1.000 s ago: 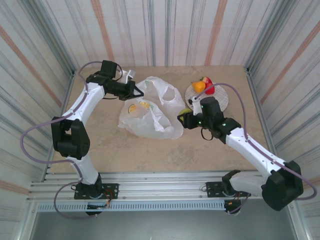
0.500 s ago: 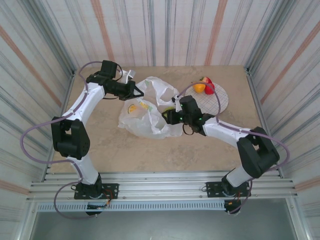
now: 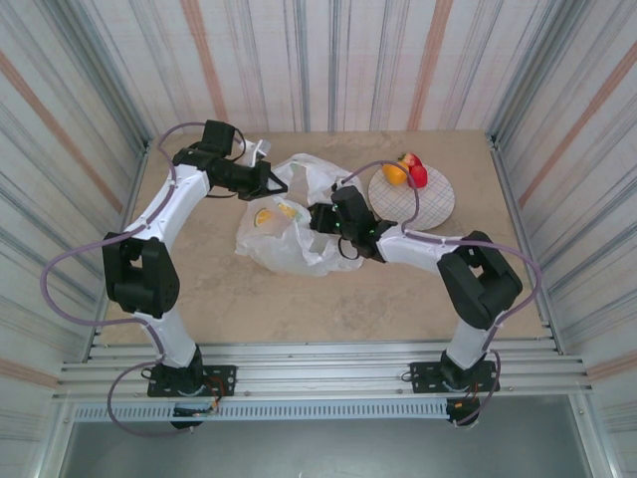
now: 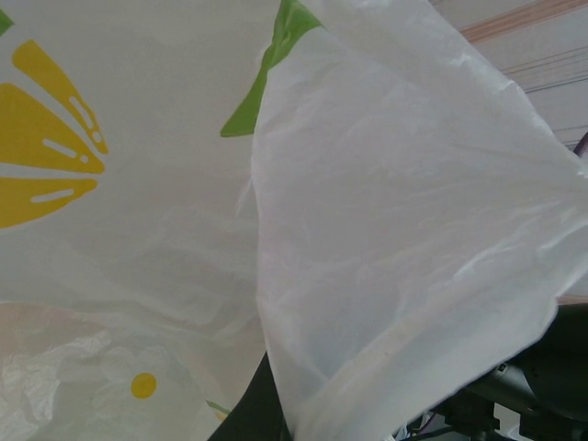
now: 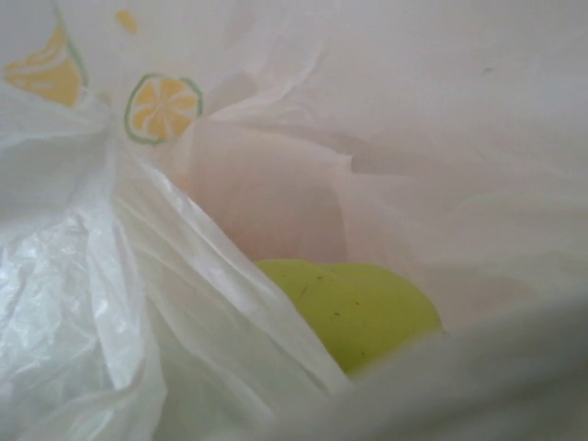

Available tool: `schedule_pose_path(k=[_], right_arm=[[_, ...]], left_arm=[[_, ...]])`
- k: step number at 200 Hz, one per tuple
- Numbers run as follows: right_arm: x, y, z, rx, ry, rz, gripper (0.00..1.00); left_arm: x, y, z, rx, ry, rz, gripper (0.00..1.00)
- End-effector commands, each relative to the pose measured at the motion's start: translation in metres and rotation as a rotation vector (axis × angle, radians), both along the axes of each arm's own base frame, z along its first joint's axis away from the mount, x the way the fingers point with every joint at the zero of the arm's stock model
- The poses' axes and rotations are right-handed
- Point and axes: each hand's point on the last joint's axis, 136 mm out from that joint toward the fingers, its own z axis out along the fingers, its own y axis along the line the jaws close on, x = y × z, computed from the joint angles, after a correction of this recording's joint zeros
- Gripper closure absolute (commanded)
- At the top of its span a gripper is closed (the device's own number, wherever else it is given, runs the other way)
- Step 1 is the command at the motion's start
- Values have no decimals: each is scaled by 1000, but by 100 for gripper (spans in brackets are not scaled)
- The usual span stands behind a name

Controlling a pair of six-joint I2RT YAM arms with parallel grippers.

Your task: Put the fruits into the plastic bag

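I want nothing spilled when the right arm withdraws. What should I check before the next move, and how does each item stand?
1. Left end effector shut on the white lemon-print plastic bag, lifting its edge: ok.
2. Right end effector at the bag's mouth: ok.
3. Round green fruit surrounded by bag plastic: ok.
4. Green fruit released: cannot tell.
5. Orange fruit and red fruit on the round white grid-patterned plate: ok.
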Motion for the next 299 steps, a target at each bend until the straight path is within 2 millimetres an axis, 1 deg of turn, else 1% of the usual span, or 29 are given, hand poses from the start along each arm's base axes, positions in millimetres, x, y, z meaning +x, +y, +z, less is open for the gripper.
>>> schedule_pose_path(k=[1, 15, 33, 53, 80, 117, 146, 152, 189, 232, 279, 299], right_arm=[[13, 8, -4, 58, 41, -78, 30], [16, 19, -7, 81, 59, -63, 28], [16, 35, -4, 100, 69, -14, 24], [13, 46, -2, 110, 69, 32, 20], [9, 50, 2, 124, 67, 72, 15], [3, 46, 4, 137, 63, 92, 12], [-1, 36, 9, 127, 52, 96, 11], [-3, 33, 12, 123, 43, 99, 12], [-16, 8, 23, 41, 0, 102, 12], [-40, -27, 25, -16, 10, 106, 12], [-76, -58, 28, -39, 9, 145, 15], [-88, -72, 30, -33, -2, 143, 16]], left_arm=[[-8, -3, 16, -27, -31, -14, 100], [-8, -3, 16, -27, -31, -15, 100], [-8, -3, 15, -27, -28, -14, 100], [-8, -3, 15, -27, -26, -15, 100], [-8, -3, 16, -28, -28, -15, 100], [-8, -3, 15, -25, -31, -15, 100], [-8, -3, 15, -24, -30, -13, 100], [-8, -3, 15, -24, -30, -14, 100], [-8, -2, 16, -20, -36, -12, 100], [-8, -1, 16, -17, -34, -10, 100], [-6, 2, 16, -11, -40, -1, 100], [-6, 2, 15, -10, -39, 0, 100]])
